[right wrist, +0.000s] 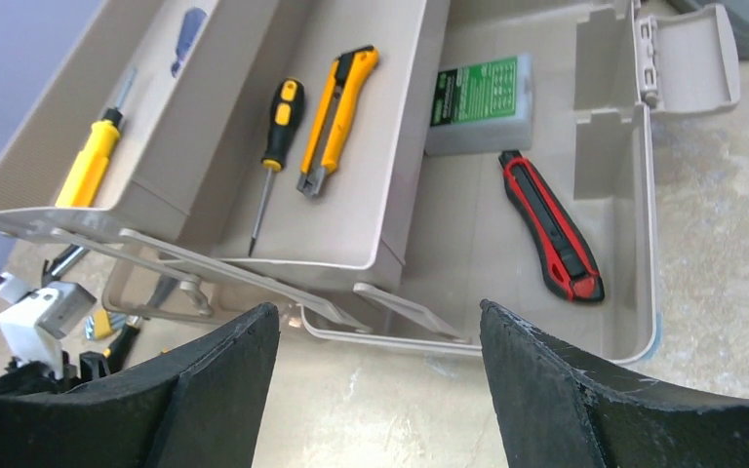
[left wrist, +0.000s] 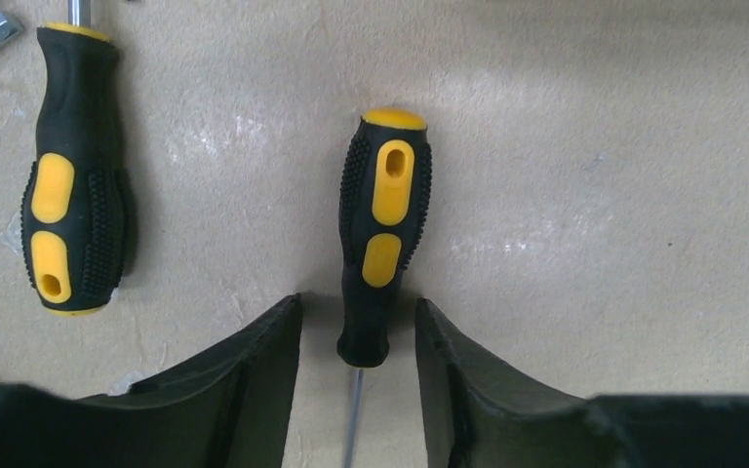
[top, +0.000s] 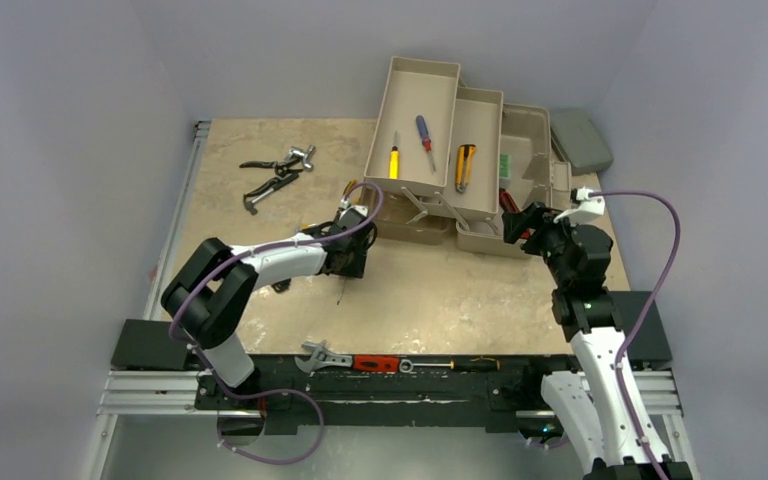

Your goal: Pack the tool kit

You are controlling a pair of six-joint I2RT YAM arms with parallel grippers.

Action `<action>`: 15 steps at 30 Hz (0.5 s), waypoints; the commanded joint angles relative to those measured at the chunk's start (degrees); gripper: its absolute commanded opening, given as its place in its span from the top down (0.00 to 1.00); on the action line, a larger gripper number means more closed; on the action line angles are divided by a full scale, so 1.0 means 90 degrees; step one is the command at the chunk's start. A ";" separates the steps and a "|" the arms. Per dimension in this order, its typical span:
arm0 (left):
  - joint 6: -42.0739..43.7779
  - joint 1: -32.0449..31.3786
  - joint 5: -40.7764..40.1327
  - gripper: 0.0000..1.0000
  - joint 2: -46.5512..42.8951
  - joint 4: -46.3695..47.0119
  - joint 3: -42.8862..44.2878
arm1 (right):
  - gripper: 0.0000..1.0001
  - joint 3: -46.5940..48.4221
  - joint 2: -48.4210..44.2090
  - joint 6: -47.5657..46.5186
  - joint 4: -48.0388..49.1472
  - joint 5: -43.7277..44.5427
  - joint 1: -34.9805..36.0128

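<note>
**A:** What is on the table (top: pixel 440 300), starting from the left?

**B:** Far left there is a loose cluster of pliers (top: pixel 278 172). Nearer the middle, the left gripper (left wrist: pixel 356 307) is down low over the tabletop. Its two black fingers (left wrist: pixel 244 380) stand on either side of a black-and-yellow screwdriver (left wrist: pixel 382 210) lying flat, level with the narrow end of the handle where the shaft begins. A sliver of table shows on each side, so the fingers are still closing and not yet pressing on it. A second screwdriver (left wrist: pixel 73 185) in the same colours lies apart, to the left in the wrist view.

**A:** And the tool kit?

**B:** The toolbox (top: pixel 412 95) sits at the back, right of centre, with its trays folded out in steps toward the left. The leftmost tray holds a yellow screwdriver (right wrist: pixel 88 161) and a blue-handled screwdriver (right wrist: pixel 188 54). The next tray holds a slim black screwdriver (right wrist: pixel 278 122) beside a yellow utility knife (right wrist: pixel 336 117). The deep base on the right holds a green-labelled box (right wrist: pixel 478 102) and a red utility knife (right wrist: pixel 551 224).

**A:** The right arm?

**B:** The right gripper (right wrist: pixel 378 307) hovers at the toolbox's near edge, fingers spread wide with nothing between them. Past the toolbox's right end lies a flat grey case (top: pixel 580 140). On the front rail (top: pixel 430 385) lie a red-handled wrench (top: pixel 325 357) and a black-handled screwdriver (top: pixel 375 363).
</note>
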 commanded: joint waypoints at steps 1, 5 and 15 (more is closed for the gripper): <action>-0.0305 0.0023 0.0181 0.64 0.0223 0.0400 -0.0021 | 0.27 -0.0121 -0.0168 0.0090 0.0478 -0.0136 0.0014; -0.0405 0.0018 0.0121 0.96 0.0098 0.0495 -0.0247 | 0.27 -0.0345 -0.0220 0.0171 0.0635 -0.0146 0.0010; -0.0588 -0.0015 0.0461 1.00 -0.1605 0.0559 -0.1046 | 0.29 -0.1268 -0.0491 0.0333 0.1714 -0.0469 0.0005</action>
